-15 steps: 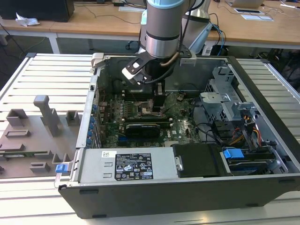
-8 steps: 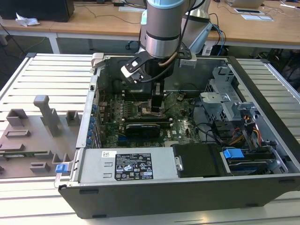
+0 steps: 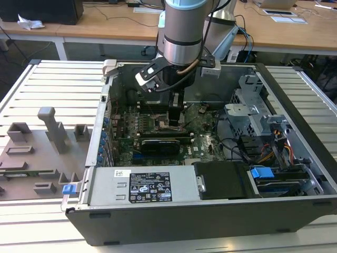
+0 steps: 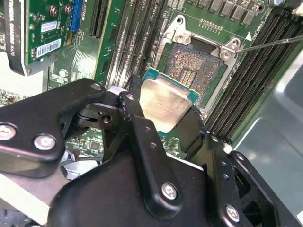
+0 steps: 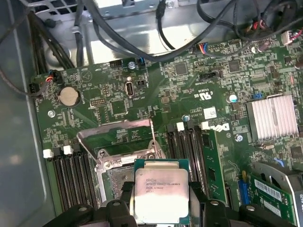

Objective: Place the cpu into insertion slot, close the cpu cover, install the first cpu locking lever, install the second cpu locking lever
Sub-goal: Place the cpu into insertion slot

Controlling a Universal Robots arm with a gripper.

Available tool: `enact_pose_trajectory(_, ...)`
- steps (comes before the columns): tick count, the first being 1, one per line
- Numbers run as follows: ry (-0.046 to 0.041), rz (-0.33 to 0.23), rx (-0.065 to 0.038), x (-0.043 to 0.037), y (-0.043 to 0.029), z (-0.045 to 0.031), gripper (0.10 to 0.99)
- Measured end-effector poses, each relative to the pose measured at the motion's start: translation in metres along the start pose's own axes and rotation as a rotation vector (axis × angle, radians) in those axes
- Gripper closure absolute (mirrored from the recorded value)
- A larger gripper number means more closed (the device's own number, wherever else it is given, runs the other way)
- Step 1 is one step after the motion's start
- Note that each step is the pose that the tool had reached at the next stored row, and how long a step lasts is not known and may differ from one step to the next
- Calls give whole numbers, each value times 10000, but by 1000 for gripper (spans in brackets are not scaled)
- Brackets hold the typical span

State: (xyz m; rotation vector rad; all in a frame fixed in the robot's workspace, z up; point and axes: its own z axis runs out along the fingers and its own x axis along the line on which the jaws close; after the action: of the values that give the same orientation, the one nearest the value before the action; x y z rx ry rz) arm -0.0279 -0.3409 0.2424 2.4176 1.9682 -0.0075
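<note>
Cpu point(image 4: 165, 101) in jaws, insertion slot point(image 4: 201, 71) partly behind it.

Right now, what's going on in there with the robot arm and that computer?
A robot arm is reaching into an open computer case, over the motherboard. Its pincer is shut on the cpu, gripping it by two opposite edges and holding it by one edge of the insertion slot. The slot is bare, with its contacts showing, and the cpu cover is swung open, so the chip is not seated yet.
</note>
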Motion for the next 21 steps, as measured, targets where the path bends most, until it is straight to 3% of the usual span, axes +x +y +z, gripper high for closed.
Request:
enact_pose_trajectory(4, -6, 164, 2, 0, 0, 0, 541)
enact_pose_trajectory(5, 90, 146, 20, 0, 0, 2, 541)
enact_pose_trajectory(7, 390, 88, 85, 0, 0, 1, 541)
enact_pose_trajectory(8, 459, -107, 100, 0, -1, 1, 541)
enact_pose_trajectory(15, 479, -2384, 109, 0, -1, 16, 541)
enact_pose_trajectory(21, 481, -2519, 109, -1, -28, 50, 541)
